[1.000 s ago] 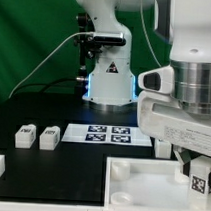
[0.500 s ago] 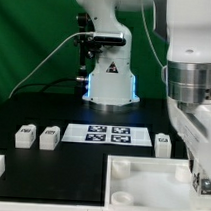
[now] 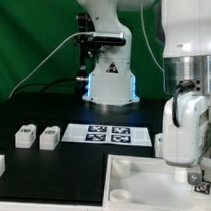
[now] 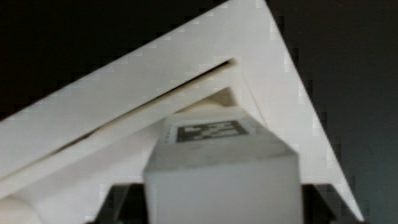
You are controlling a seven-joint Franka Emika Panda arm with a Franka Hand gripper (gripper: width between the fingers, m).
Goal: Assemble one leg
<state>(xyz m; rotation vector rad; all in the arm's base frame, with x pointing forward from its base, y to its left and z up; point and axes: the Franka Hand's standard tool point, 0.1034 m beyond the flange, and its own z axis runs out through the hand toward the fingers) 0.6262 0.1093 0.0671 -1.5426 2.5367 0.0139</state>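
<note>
No readable writing showed anywhere; apart from a triangular sticker on the arm, the only printed marks were black-and-white square tags. Four of them sat in a block on the marker board (image 3: 112, 134), which lay flat on the black table (image 3: 50, 166) in front of the arm's white base (image 3: 108, 79). Two spare legs (image 3: 25, 137) (image 3: 49, 138) stood side by side on the table toward the exterior view's left, each showing a small tag.

The large white tray (image 3: 139, 185) filled the lower part of the exterior view, its rectangular recess holding round sockets at its corners.

The gripper (image 3: 197, 181) hung over the tray's corner at the exterior view's right. In the wrist view its two fingers (image 4: 121, 203) were clamped on the leg (image 4: 217, 165), one on each side of the white block, with the leg's tag (image 4: 210, 131) facing the camera. The leg's far end met the tray's corner (image 4: 240, 95), just under its raised rim.
</note>
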